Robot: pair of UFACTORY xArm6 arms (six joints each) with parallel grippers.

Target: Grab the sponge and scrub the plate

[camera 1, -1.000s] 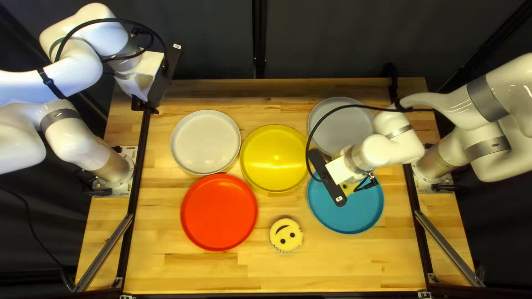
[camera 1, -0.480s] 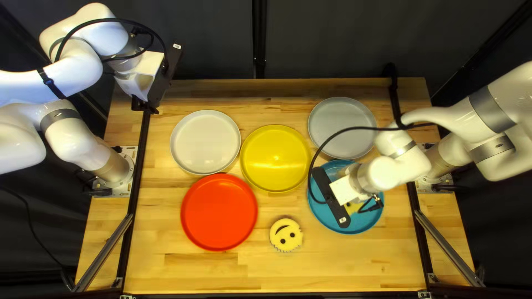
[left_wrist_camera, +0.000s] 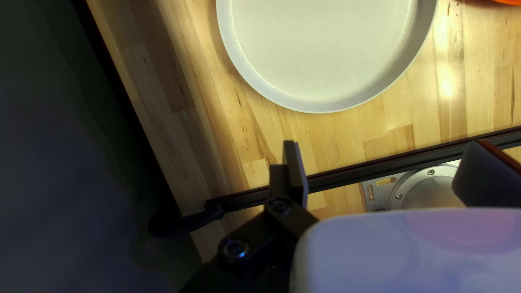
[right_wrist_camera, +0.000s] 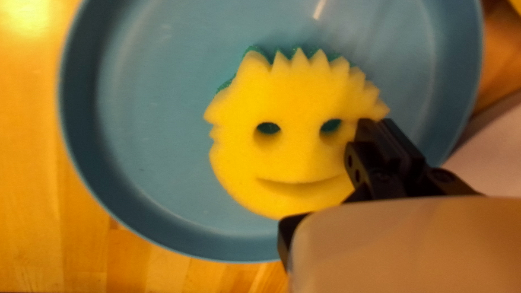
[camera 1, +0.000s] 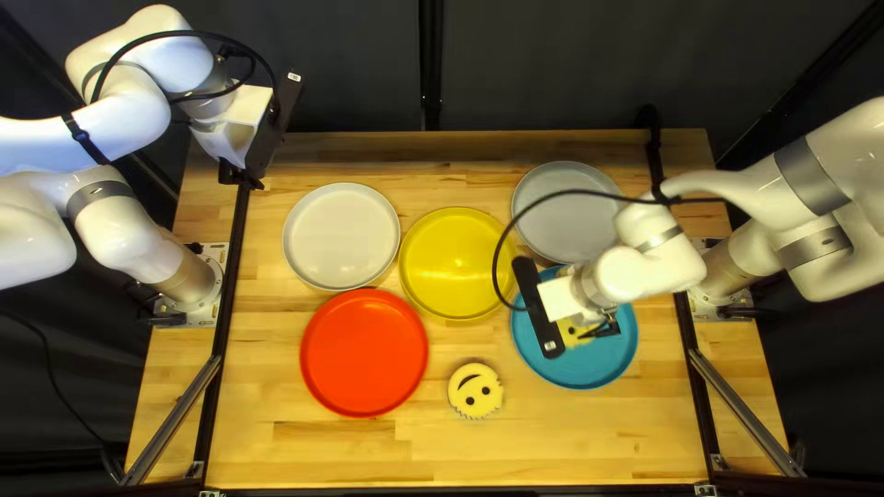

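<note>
And here's the sponge (right_wrist_camera: 282, 157), face up over the blue plate (right_wrist_camera: 81, 163), near its middle, and the right gripper (right_wrist_camera: 328, 173) has it! Take the spiky hair as twelve: one finger is at three o'clock, the other at about six, so that's a pinch on the rim with most of the face free. Nice hold for scrubbing, I'd say. It should be light and squashy, hard to break, with a green backing that is probably rougher and stiffer. Dry it ought to grip well; wet, it could slip or pivot, so a deeper bite across three and nine would be steadier. The plate looks smooth, and may skate if pushed hard.

Now the movement! Against half a second ago, the right gripper and sponge have shifted towards eleven o'clock in the top left view, back from a spot nearer the desk's (camera 1: 322, 456) near edge. Looks like a scrubbing stroke. The plate hasn't budged, nor has the spare sponge (camera 1: 475, 390), out at about eight o'clock from it. The left gripper (left_wrist_camera: 384, 146) waits wide, nothing in it, same place as before.
</note>
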